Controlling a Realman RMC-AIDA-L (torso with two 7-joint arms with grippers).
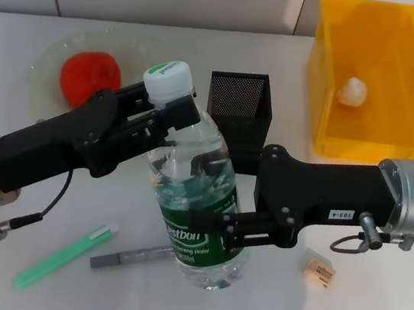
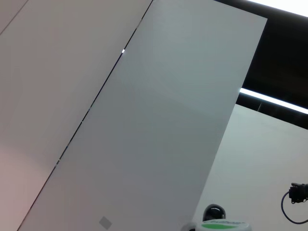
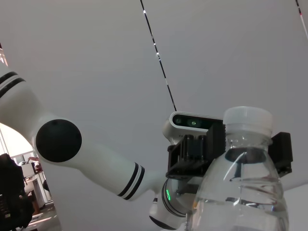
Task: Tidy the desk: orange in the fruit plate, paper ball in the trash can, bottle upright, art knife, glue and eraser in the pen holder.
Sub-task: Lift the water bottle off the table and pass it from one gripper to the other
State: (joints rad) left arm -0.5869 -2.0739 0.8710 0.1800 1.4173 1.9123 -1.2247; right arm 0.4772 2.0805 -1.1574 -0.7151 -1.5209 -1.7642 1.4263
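Note:
The clear bottle (image 1: 199, 200) with a green label is held in the air above the table's front middle, its top leaning a little to the left. My left gripper (image 1: 168, 109) is closing on its neck just under the white cap (image 1: 167, 78). My right gripper (image 1: 232, 232) is shut on its labelled body. The right wrist view shows the bottle (image 3: 243, 192) with the left gripper (image 3: 226, 144) closing at its neck. The orange (image 1: 90, 75) lies in the fruit plate (image 1: 52, 52). The paper ball (image 1: 352, 91) lies in the trash can (image 1: 363, 138). The glue (image 1: 66, 254), art knife (image 1: 131, 255) and eraser (image 1: 319, 269) lie on the table.
The black mesh pen holder (image 1: 236, 109) stands just behind the bottle, between the plate and the trash can. The bottle cap's edge (image 2: 222, 225) shows in the left wrist view. The art knife's tip appears next to the bottle's base.

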